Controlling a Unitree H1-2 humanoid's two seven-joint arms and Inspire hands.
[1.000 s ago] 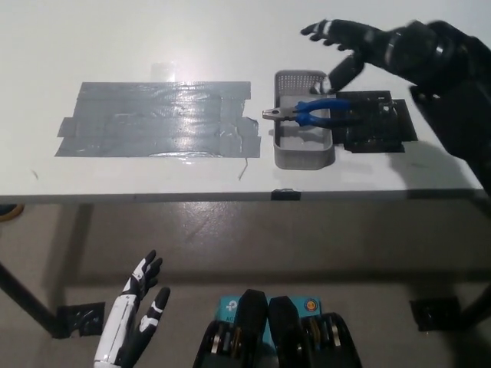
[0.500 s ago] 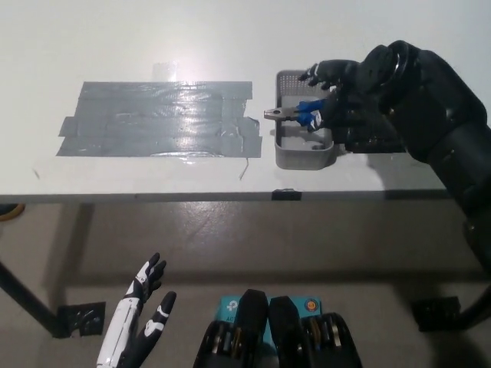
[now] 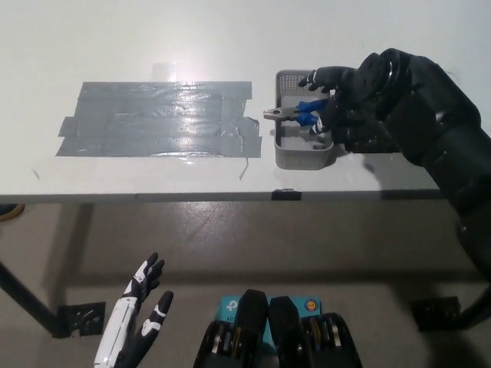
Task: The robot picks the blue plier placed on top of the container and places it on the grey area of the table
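Lowered right hand [image 3: 345,103], fingers seemingly around blue plier [image 3: 295,114], lying crosswise, nose pointing left

Lab — taped white table [image 3: 153,46]

There is one view, taken from the robot's head and looking steeply down and forward. The white tabletop [image 3: 230,46] fills the upper half of the frame, its near edge running straight across the middle, so the camera faces it squarely. Below that edge the floor [image 3: 253,238] shows, well under the lens. The camera stands back enough to take in much of the tabletop's width, with the table leg [image 3: 23,295] at lower left.
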